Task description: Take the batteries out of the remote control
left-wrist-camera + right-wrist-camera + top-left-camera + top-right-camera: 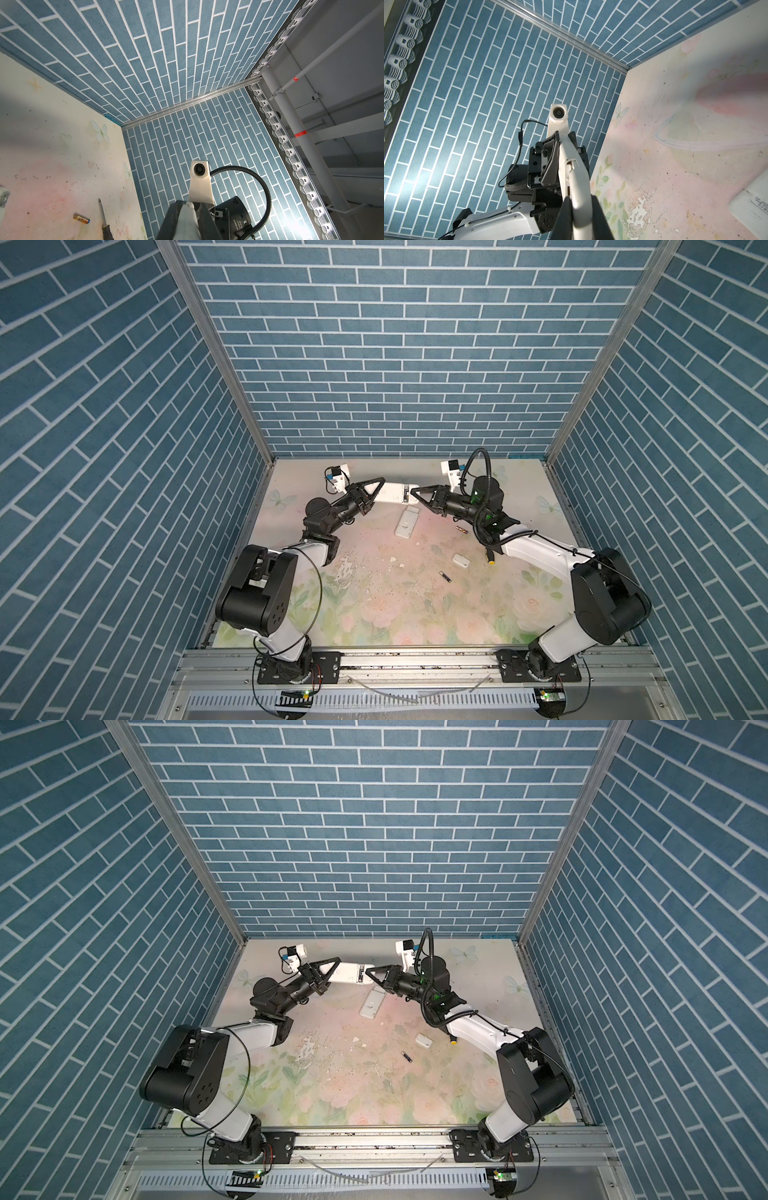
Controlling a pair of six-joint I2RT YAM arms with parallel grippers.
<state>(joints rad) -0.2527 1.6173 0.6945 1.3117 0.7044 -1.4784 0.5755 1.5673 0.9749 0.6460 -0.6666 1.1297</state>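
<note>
A white remote control (395, 493) (348, 973) hangs level above the back of the table, held at both ends. My left gripper (380, 486) (188, 205) is shut on its left end, my right gripper (414, 492) (581, 200) on its right end. In the right wrist view the remote (571, 158) shows an open slot along its side; I cannot make out what is inside. Two batteries lie loose on the table: a copper-brown one (462, 529) (81, 218) beside the right arm and a black one (445, 576) (407, 1056) nearer the front.
A second white remote (406, 523) (751, 209) lies on the table under the held one. A small white cover plate (460, 560) sits right of centre. A screwdriver (103, 216) lies under the right arm, its yellow end (491, 560) showing. Blue brick walls enclose three sides.
</note>
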